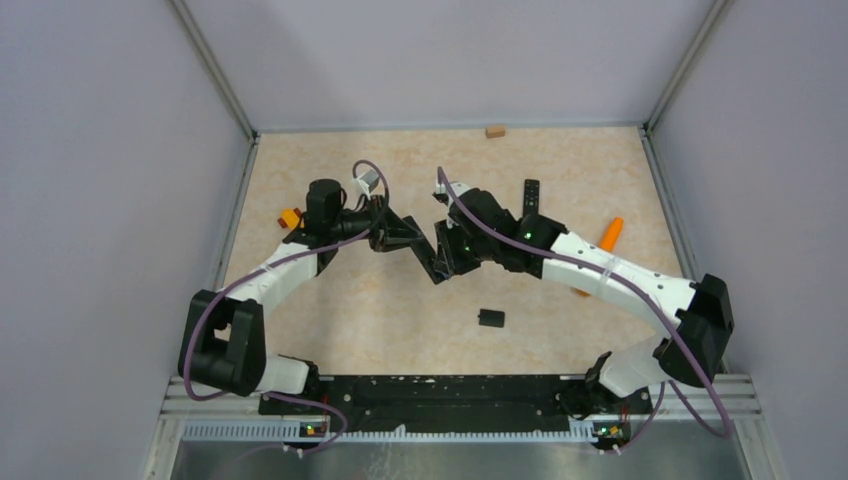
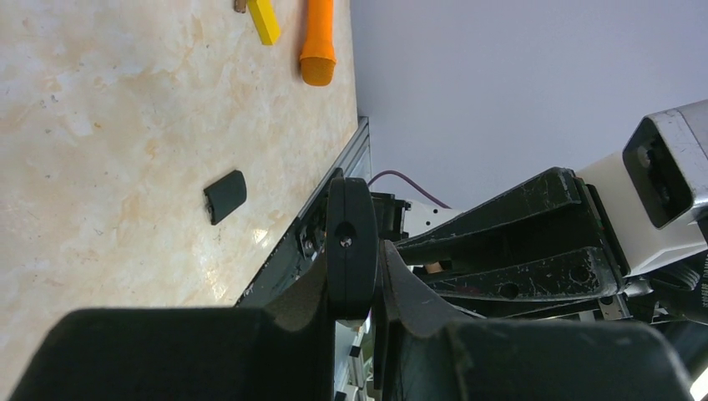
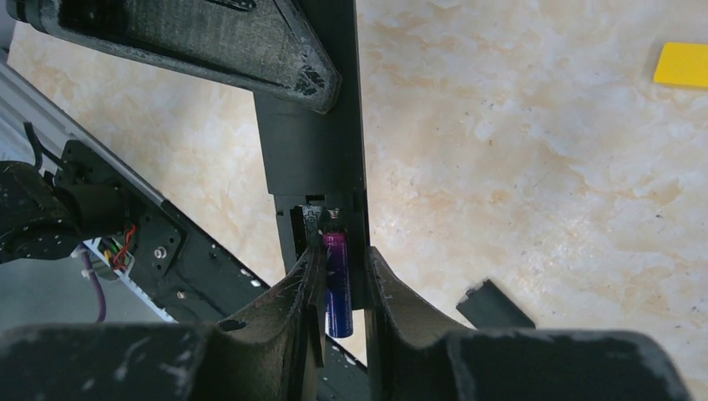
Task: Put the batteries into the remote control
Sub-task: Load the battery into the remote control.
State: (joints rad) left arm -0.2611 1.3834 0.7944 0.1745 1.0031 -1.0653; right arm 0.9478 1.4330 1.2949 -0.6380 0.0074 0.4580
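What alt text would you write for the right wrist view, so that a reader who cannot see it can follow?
The right gripper holds a purple battery at the open compartment of a black remote. Beyond lie a beige marbled table, a black battery cover and a yellow block.

Bright, even light; soft shadows; close foreground slightly blurred.
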